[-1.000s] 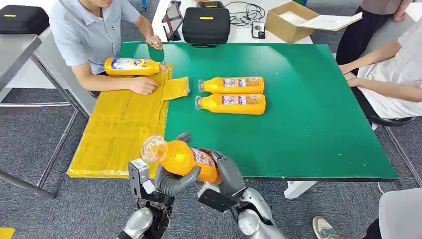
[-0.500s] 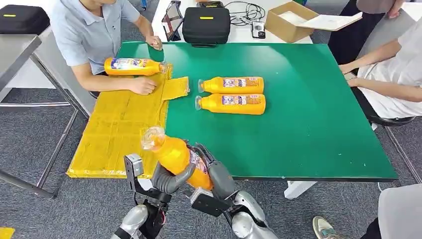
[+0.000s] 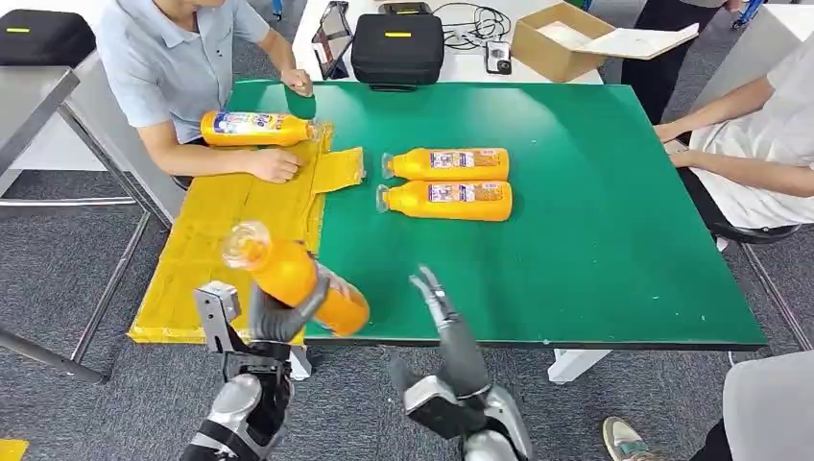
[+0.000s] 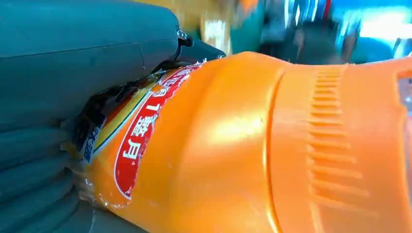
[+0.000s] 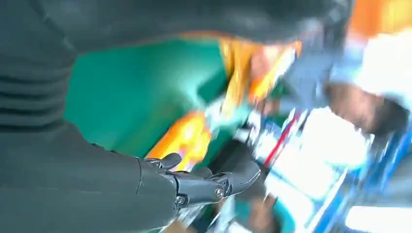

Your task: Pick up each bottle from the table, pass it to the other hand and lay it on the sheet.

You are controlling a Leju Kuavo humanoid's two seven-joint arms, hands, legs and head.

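On my left, my left hand [image 3: 274, 317] is wrapped around an orange bottle [image 3: 293, 279], held above the near edge of the yellow sheet [image 3: 226, 245]. Its cap tilts up and away to the left, long axis diagonal. My right hand [image 3: 440, 303] rises empty over the green table [image 3: 595, 221], fingers apart. Two bottles [image 3: 446, 182] lie side by side mid-table, caps pointing left.

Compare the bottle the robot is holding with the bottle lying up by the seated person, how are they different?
The held bottle is gripped by the left hand, off the surface; the far bottle rests at the far end of the yellow sheet. The held bottle tilts, cap toward the robot's left; the far bottle lies flat, cap pointing right. Both are orange with labels.
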